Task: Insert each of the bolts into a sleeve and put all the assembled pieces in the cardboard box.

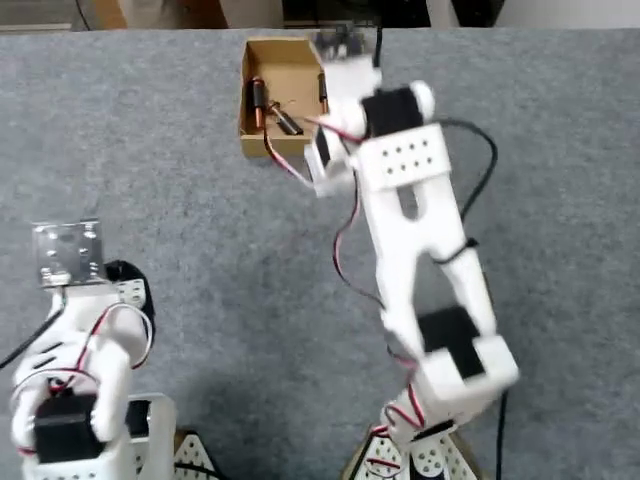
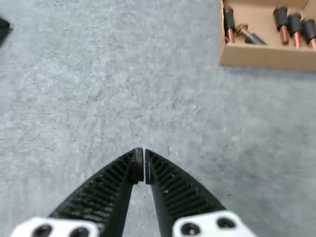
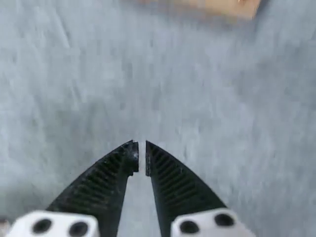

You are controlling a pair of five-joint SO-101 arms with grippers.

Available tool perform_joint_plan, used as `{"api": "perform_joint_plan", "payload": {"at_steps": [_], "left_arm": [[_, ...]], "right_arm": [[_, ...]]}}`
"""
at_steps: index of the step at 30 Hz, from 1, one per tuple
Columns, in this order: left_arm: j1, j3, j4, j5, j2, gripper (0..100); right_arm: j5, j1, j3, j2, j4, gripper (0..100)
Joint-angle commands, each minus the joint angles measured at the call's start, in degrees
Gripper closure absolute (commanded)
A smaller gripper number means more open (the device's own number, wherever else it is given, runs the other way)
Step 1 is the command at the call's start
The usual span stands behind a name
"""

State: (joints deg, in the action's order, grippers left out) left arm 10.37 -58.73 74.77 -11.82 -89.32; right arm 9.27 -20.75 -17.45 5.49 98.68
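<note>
- My left jaws are pressed together, holding nothing, over bare table (image 2: 123, 74) near nine o'clock.
- My right jaws are likewise closed and empty, just beside the box (image 1: 290, 70) at twelve o'clock.
- The pieces (image 2: 295, 22) lie inside the box. They look small, stiff, probably light, and round enough to roll.
- I'd pinch one across its black sleeve (image 2: 281, 15), not the slicker-looking copper bolt (image 2: 284, 34).

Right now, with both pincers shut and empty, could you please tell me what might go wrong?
1. The right arm hangs close beside the box; a sideways swing could shove it.
2. Its red cable droops at the box's near corner and might snag there if the arm pulls back.
3. A shove could jostle the pieces lying loose inside.
</note>
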Motion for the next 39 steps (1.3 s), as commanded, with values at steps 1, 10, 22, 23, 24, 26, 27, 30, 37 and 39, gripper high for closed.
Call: {"api": "perform_joint_plan", "payload": {"at_steps": [1,10,22,23,24,26,27,30,37,39], "left_arm": [[-0.9,-9.8,-5.7,-2.3,-6.7,98],[-0.4,-23.7,-5.4,-2.5,-15.2,98],[1.6,-25.0,4.7,-2.7,-15.1,98],[1.5,-25.8,5.2,-2.7,-15.1,98],[1.4,-26.8,3.5,-2.4,-15.0,98],[1.0,-28.7,0.8,-2.3,-15.0,98],[1.0,-30.6,-0.3,-2.3,-15.0,98],[1.5,-37.9,-1.6,-2.5,-15.0,98],[1.0,-38.2,-1.7,-2.3,-15.0,98],[1.3,-38.2,-1.7,-2.3,-15.0,98]], "right_arm": [[-0.6,3.4,18.3,-11.6,-6.2,98.3],[-5.1,5.6,62.1,-36.8,-36.7,99.8],[-5.1,6.0,91.6,-65.1,-51.9,99.7],[-5.1,6.0,93.2,-67.1,-52.8,99.7],[-5.1,6.0,94.8,-69.2,-53.4,99.7],[-5.1,5.9,98.7,-73.7,-54.7,99.7],[-5.1,5.8,100.9,-76.1,-55.6,99.7],[-5.1,5.9,108.0,-84.0,-58.5,99.7],[-5.1,6.0,114.9,-103.2,-53.3,99.7],[-5.1,6.0,114.8,-107.1,-49.2,99.7]]}}
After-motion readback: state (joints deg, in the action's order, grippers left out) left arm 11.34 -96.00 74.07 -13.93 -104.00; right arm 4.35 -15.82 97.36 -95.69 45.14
